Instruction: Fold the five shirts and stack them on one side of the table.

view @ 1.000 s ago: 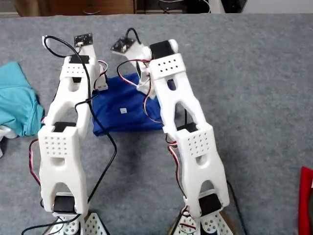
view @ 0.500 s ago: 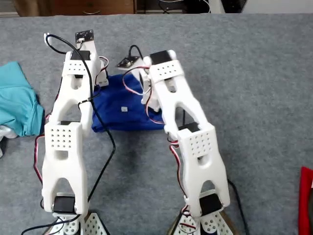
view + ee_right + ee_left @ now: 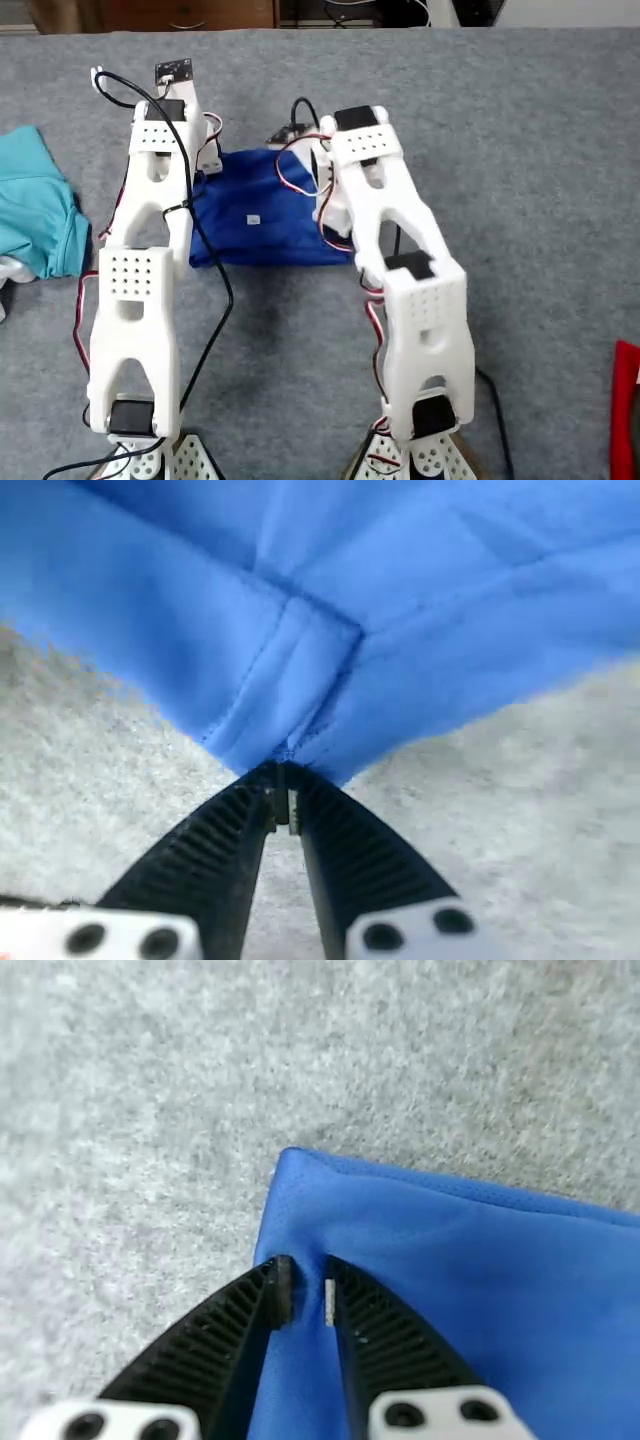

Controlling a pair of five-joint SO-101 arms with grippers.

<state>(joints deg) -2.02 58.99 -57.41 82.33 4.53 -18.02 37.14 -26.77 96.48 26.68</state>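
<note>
A blue shirt [image 3: 255, 215] lies folded into a rectangle on the grey table, between my two arms. My left gripper [image 3: 307, 1295] is shut on the blue shirt [image 3: 450, 1270], pinching its edge just beside a corner. That corner is the far left one in the high view, under the left arm [image 3: 160, 150]. My right gripper [image 3: 281, 798] is shut on the blue shirt [image 3: 300, 610], at a seamed corner lifted off the grey surface. The right arm [image 3: 370, 180] covers the shirt's right edge in the high view.
A teal shirt [image 3: 35, 205] lies bunched at the table's left edge, with a bit of white cloth [image 3: 10, 272] beneath it. A red cloth [image 3: 627, 410] shows at the right edge. Bare grey table [image 3: 520, 150] stretches to the right and far side.
The right arm has moved to the right and nearer, drawing the blue shirt's right side with it. The left arm has stayed almost in place at the far left corner.
</note>
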